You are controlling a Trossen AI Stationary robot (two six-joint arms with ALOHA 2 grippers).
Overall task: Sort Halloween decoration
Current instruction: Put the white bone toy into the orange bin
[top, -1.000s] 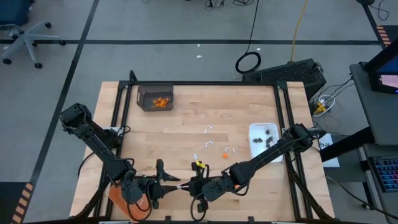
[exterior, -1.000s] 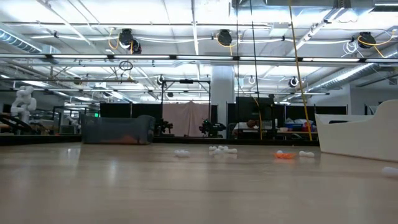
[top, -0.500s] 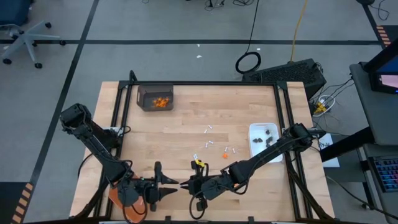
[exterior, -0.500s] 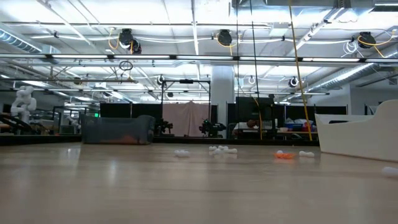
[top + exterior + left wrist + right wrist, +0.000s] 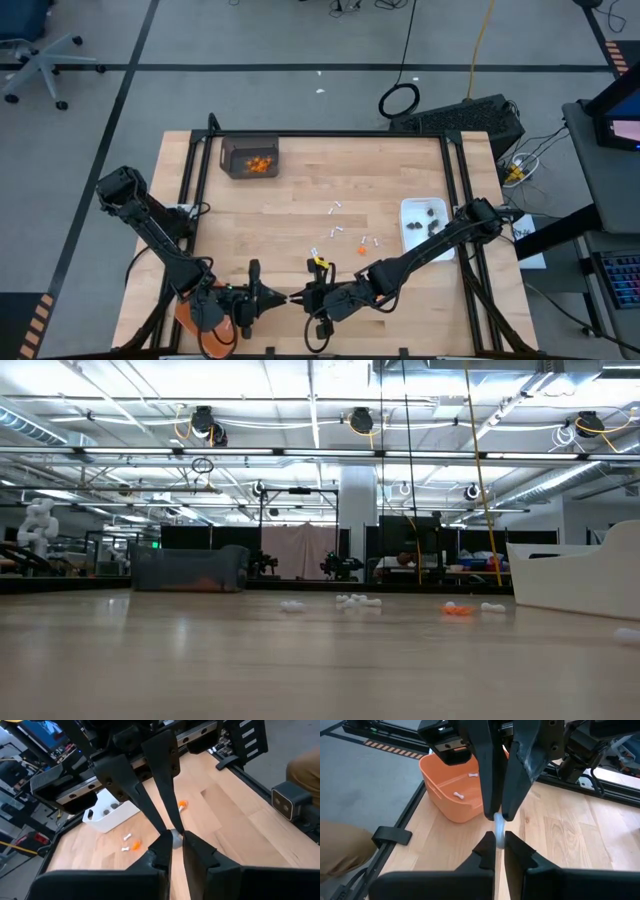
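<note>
- Handover in progress: over the last second the left gripper (image 5: 283,298) has narrowed its fingers from a wide spread down onto the small white stick (image 5: 498,823) that the right gripper (image 5: 298,299) presents, so both now pinch the same piece.
- Judgement: the stick looks ready to pass to the left arm, and the orange tray (image 5: 451,784) just behind that arm, which already holds two white sticks, is the likely drop point.
- Left gripper: high over the near edge of the table (image 5: 330,180), pointing rightward from the left arm, tips meeting the right gripper's tips; in the left wrist view its fingers sit closed on the pale piece (image 5: 176,836).
- Right gripper: pointing leftward toward the other, fingers fully closed on the same stick; its arm stretches back across the table towards the white rectangular dish (image 5: 408,218).
- Rest of the decoration: a few white sticks (image 5: 335,210) and an orange bit (image 5: 361,251) lie loose mid-table; dark bits sit in the white dish; orange bits (image 5: 260,163) fill a dark bin (image 5: 230,158) at the far left.
- Risk, as a guess: if the right fingers release before the left grip is firm, the stick drops onto the wood.
</note>
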